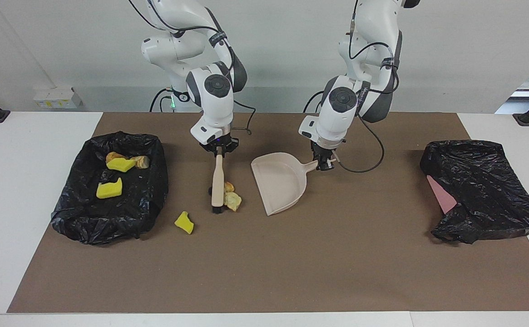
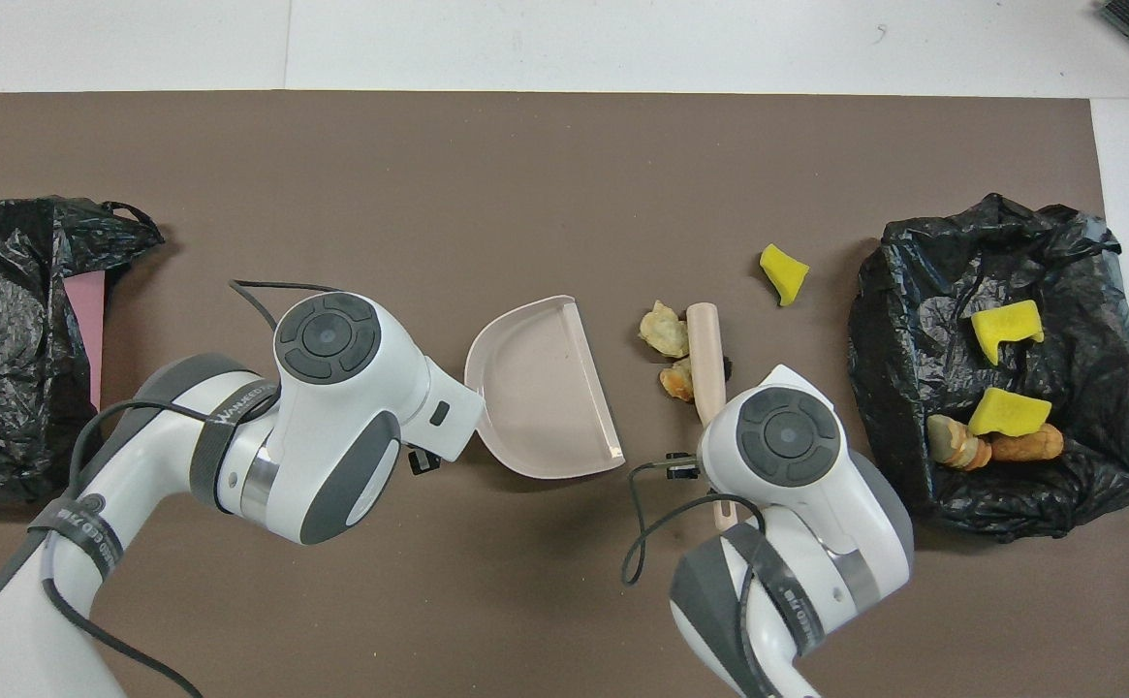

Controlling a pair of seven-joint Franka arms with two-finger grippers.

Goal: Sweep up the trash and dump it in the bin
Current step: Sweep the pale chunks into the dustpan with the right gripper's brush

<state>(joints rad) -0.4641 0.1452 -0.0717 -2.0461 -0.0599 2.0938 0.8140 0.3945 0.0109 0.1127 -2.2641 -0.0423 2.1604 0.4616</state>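
The dustpan (image 1: 281,181) lies mid-counter on the mat (image 1: 264,272), its handle in the left pincer (image 1: 322,164); beside it, toward the right arm's end, the brush (image 1: 218,184) hangs from the right pincer (image 1: 219,150), its head on the mat. Two lumps (image 1: 231,198) lie between brush and dustpan, touching the brush; a foam bit (image 1: 184,222) lies between the brush and the lined bin (image 1: 110,218), which holds four more chunks (image 1: 109,189); another bag (image 1: 482,190) lies at the left arm's end.

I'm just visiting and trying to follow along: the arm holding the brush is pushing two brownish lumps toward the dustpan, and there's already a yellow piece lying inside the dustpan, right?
Not quite. The dustpan holds nothing, as the overhead view shows. The yellow piece lies on the mat near the black bag. The rest is right: the brush is against two brownish lumps.
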